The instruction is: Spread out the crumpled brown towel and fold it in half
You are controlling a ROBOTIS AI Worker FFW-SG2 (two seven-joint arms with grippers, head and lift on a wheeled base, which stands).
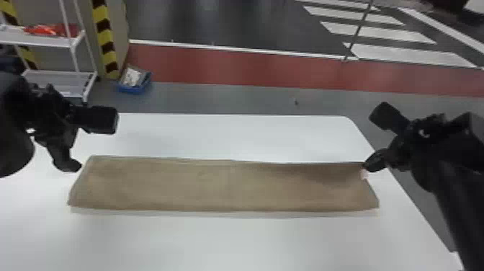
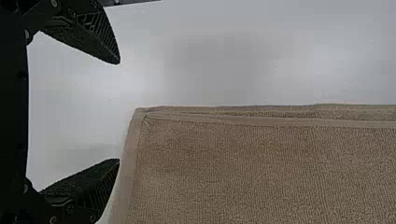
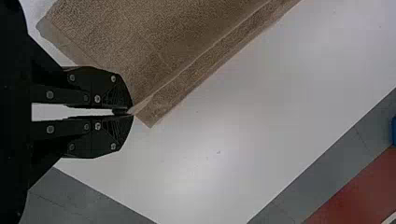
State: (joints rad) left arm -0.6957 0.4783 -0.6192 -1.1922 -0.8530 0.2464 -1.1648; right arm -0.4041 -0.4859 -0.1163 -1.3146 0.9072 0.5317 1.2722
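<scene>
Brown towel (image 1: 223,187): a long, doubled strip lying across the white table (image 1: 234,245). Step in hand, judged: squaring the fold at the far edge, where a band of under layer shows. Best done with a low, gentle pull toward the under corner, then release once edges meet; lifting could drag both layers. Right gripper (image 3: 132,112), at the towel's far right corner: tips closed on what seems the upper layer. Left gripper (image 2: 119,111): fingers wide apart, empty, just beside the far left corner.
</scene>
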